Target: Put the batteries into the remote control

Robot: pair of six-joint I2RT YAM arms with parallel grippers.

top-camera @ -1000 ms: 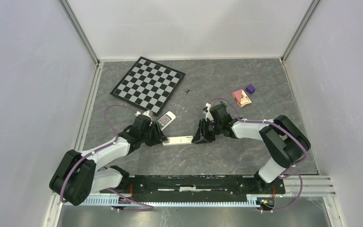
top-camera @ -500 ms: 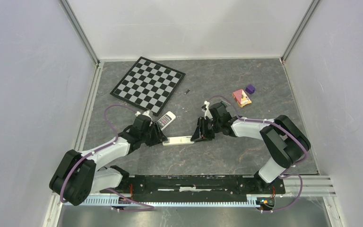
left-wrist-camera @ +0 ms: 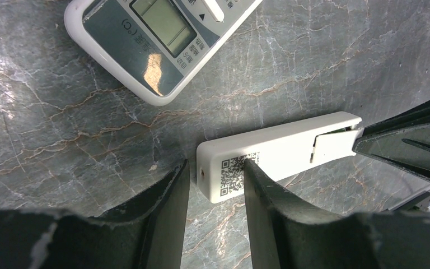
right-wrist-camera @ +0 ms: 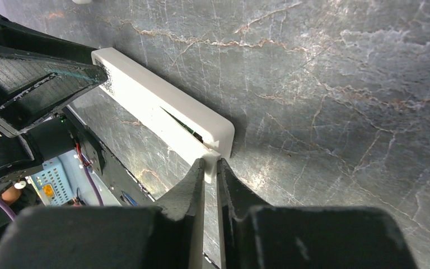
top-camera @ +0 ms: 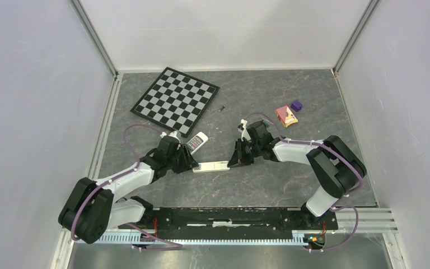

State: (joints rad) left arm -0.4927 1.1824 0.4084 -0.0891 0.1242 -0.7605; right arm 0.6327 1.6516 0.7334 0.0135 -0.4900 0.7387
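Marbled tabletop [top-camera: 291,95]: remote [left-wrist-camera: 274,148] between spread left fingers [left-wrist-camera: 168,213], right fingers [right-wrist-camera: 185,196] pinching its corner.

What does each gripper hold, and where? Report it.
Right gripper pinches the white battery cover by its thin edge, at one end of the slim white plastic remote. Left gripper clamps nothing: one finger rests atop the remote's QR-code end.

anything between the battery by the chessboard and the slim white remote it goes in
Only bare table lies between the battery and the slim remote. The blocker is its battery cover, still mostly over the compartment, its end pinched by the right gripper.
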